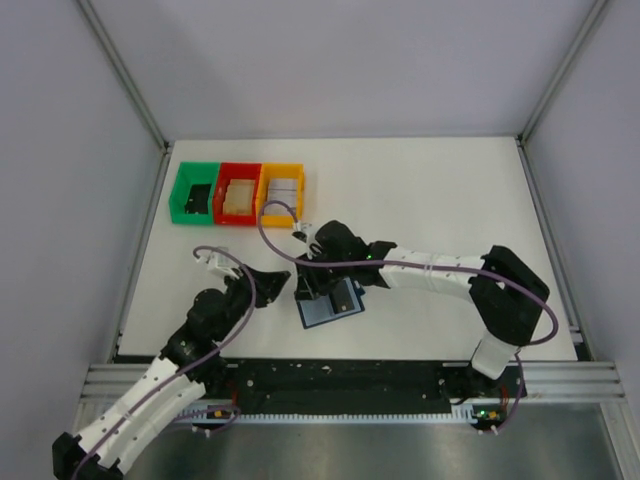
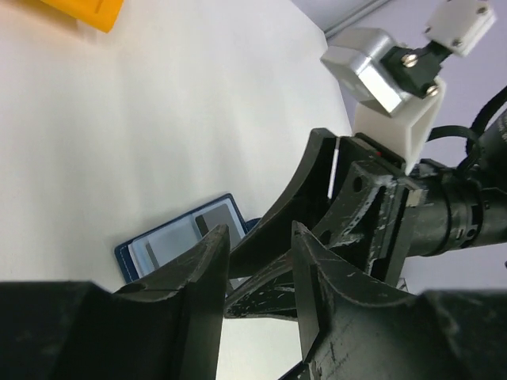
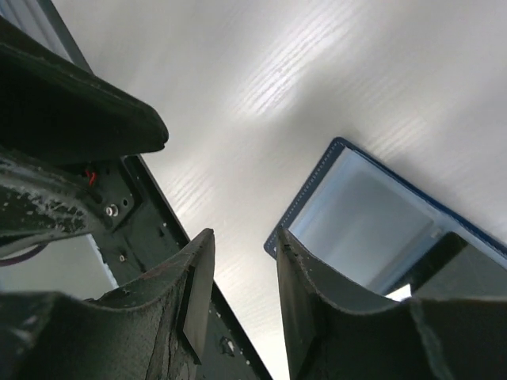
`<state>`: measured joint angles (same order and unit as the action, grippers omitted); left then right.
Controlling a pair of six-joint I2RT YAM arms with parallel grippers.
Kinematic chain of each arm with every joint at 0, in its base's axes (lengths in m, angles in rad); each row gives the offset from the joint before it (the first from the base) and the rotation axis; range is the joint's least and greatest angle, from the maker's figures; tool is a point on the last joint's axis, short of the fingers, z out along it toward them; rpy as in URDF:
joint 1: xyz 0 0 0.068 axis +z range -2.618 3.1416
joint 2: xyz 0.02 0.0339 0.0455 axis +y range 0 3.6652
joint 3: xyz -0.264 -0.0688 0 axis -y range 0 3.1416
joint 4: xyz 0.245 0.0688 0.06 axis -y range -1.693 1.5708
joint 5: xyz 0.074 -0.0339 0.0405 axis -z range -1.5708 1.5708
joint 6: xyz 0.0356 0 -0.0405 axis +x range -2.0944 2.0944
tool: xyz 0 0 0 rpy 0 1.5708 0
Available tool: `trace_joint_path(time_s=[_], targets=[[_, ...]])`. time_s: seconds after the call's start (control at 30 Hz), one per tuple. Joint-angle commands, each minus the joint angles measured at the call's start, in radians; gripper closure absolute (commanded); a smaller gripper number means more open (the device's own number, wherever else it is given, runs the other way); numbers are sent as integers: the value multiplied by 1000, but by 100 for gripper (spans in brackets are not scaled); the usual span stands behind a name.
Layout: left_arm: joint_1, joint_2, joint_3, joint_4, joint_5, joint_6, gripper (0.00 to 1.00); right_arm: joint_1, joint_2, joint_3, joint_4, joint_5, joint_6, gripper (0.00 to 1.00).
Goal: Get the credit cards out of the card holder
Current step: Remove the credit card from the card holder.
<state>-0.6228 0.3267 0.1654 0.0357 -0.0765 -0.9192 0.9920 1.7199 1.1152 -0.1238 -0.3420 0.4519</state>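
The dark blue card holder (image 1: 332, 305) lies open and flat on the white table, near the front middle. Its pale grey-blue inner panels face up (image 2: 170, 244) (image 3: 364, 214). I cannot tell the credit cards apart from the panels. My right gripper (image 1: 310, 288) hangs over the holder's left edge, its jaws apart with only table showing between them (image 3: 245, 235). One of its fingers (image 3: 313, 293) overlaps the holder's corner. My left gripper (image 1: 282, 278) sits just left of the holder, close to the right gripper, open and holding nothing (image 2: 257, 229).
Green (image 1: 193, 195), red (image 1: 236, 195) and orange (image 1: 281, 192) bins stand in a row at the back left; the orange bin's corner (image 2: 87, 9) shows in the left wrist view. The two grippers nearly touch. The table's front rail (image 1: 350, 375) is close in front of the holder.
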Motion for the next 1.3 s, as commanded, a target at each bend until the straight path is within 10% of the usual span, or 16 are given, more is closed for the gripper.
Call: trace_joint_path(time_s=[0.0,0.53,1.27], targets=[[-2,40,6,7,38,6,57,-36,-115,-38,-63,78,-22,63],[-86,751,158,391,294,-93,48,-242,-229,-376,118,61,51,70],[-127,1051,163,535,260,-171,53,-271,-148,-449,239,26,60,81]])
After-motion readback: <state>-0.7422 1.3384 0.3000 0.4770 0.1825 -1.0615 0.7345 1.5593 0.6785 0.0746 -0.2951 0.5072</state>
